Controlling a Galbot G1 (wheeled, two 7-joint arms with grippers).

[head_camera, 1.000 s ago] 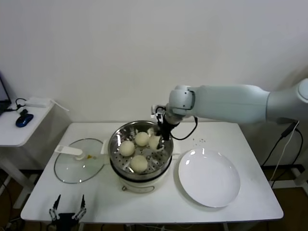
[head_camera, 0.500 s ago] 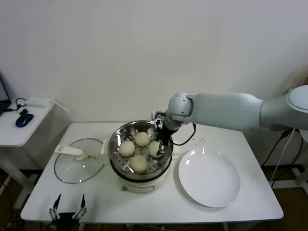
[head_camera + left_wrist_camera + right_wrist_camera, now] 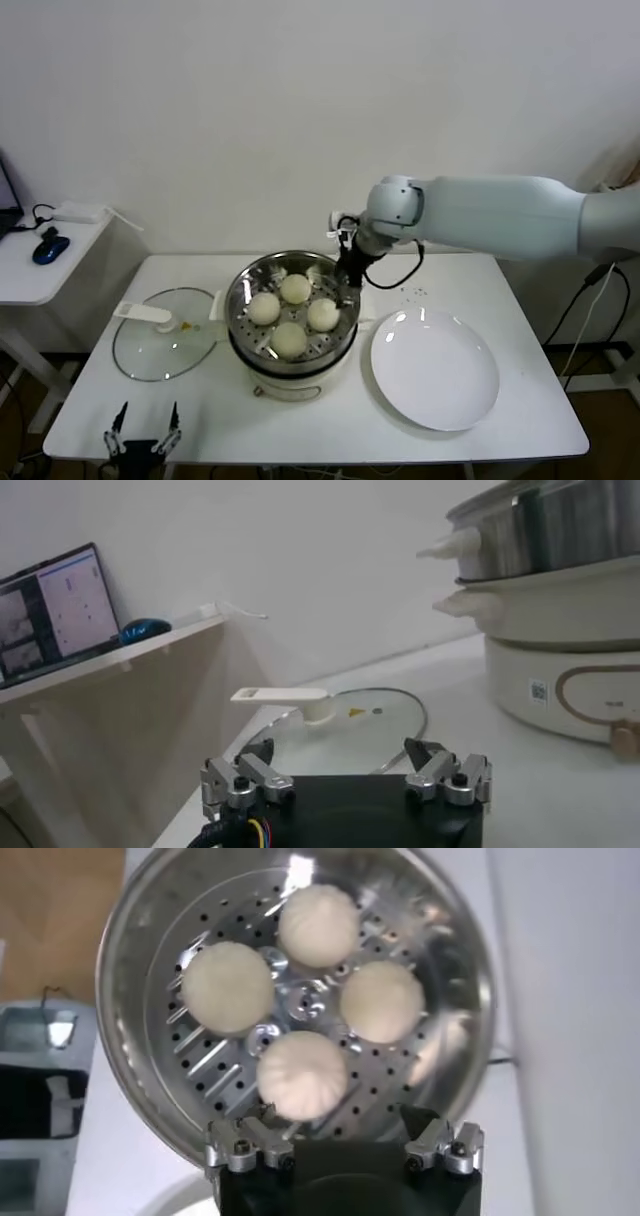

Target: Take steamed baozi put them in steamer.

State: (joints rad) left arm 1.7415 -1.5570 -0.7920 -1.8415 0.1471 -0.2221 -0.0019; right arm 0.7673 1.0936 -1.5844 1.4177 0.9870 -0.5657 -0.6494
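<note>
Four baozi (image 3: 293,313) sit in the steamer (image 3: 243,338), right claw (image 3: 349,283) seemingly open.

Four off-white steamed baozi (image 3: 291,313) with faintly pleated tops are seen in the steamer (image 3: 243,300), whose shiny silver pot is dotted with dark perforations on the tray and set on a cream-white base. A plain white plate (image 3: 435,368) and a clear glass lid (image 3: 160,346) with a white handle are shown on the white worktop (image 3: 520,400). The right arm is coloured pale grey-white, and its right gripper (image 3: 347,278) black. A blue mouse (image 3: 50,249) is seen on the white side table.
</note>
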